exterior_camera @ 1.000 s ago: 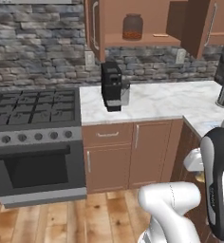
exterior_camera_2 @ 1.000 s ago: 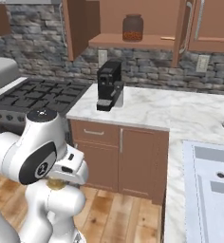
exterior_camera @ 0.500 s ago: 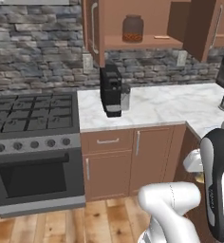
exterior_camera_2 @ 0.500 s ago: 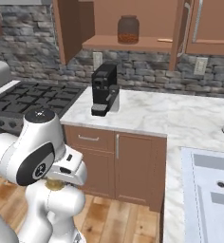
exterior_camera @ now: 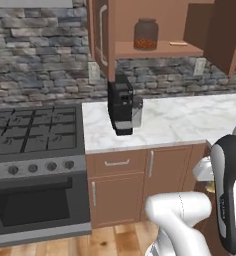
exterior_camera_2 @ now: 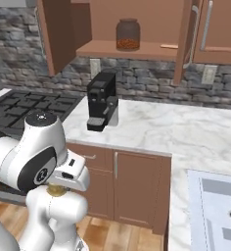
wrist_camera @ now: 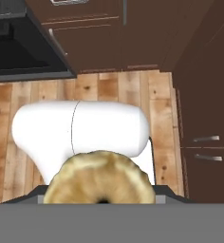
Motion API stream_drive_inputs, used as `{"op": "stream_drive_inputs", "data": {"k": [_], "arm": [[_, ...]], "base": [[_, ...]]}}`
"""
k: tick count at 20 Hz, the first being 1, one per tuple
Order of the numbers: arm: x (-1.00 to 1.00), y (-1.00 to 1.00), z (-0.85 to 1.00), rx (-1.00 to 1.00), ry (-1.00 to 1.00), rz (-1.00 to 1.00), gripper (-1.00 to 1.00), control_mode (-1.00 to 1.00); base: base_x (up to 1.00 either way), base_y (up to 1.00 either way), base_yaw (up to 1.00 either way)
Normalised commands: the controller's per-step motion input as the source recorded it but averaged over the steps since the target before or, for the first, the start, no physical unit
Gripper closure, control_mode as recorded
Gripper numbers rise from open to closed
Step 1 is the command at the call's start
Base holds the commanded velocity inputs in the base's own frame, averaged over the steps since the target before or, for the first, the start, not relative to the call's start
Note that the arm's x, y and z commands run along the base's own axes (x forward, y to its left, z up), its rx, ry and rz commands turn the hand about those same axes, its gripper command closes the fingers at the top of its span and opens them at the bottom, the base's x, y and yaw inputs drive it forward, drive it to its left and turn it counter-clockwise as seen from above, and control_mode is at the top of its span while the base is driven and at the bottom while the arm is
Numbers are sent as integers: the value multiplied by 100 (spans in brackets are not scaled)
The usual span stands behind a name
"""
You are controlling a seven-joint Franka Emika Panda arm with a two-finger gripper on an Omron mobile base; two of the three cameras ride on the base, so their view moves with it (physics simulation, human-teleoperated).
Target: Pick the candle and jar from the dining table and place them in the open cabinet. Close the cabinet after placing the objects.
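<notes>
The jaws were closed on the small squat tan-gold candle [wrist_camera: 98,178], while the clear glass jar [exterior_camera: 145,34] of reddish-brown granules stood on the open brown wooden cabinet's [exterior_camera: 160,49] shelf

Even, bright rendered light, sharp throughout; hand view's cabinets look darker.

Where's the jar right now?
The jar stands on the open cabinet's shelf, towards its left end, above the black coffee machine on the counter.

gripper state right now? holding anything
gripper: shut on the candle, the tan-gold piece held right at its fingers in the hand view.
</notes>
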Motion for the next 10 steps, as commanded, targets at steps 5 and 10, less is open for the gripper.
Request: {"op": "stream_drive_inputs", "data": {"k": [5, 10], "arm": [[0, 0, 0, 0, 0, 0, 100, 100], [0, 0, 0, 0, 0, 0, 100, 100]], "base": [[47, -22, 0], [47, -22, 0]]}}
